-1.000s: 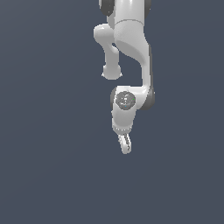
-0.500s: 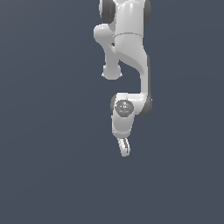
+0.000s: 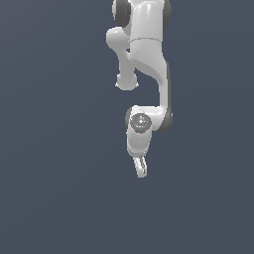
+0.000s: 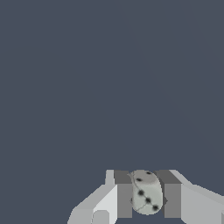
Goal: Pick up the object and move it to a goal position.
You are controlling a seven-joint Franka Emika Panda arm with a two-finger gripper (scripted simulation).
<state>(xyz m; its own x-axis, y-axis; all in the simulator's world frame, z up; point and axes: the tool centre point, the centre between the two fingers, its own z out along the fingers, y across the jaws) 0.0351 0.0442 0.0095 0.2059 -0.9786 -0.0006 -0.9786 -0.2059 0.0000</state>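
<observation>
Wrist view: the object (image 4: 146, 192), a pale rounded die with dark pips, sits between the two dark finger pads (image 4: 124, 194), which you see pressed against its sides. Exterior view: your gripper (image 3: 141, 167) hangs below the white arm (image 3: 149, 59) over plain grey ground (image 3: 54, 188); the die is hidden here

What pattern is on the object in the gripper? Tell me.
Pale grey-white object with black dots, clearest in the wrist view.

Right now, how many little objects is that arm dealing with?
1. A small pale die-like object with dark dots sits pinched between the two fingers of the tool. In the exterior view it is too small to make out at the tool's tip; nothing else shows.
</observation>
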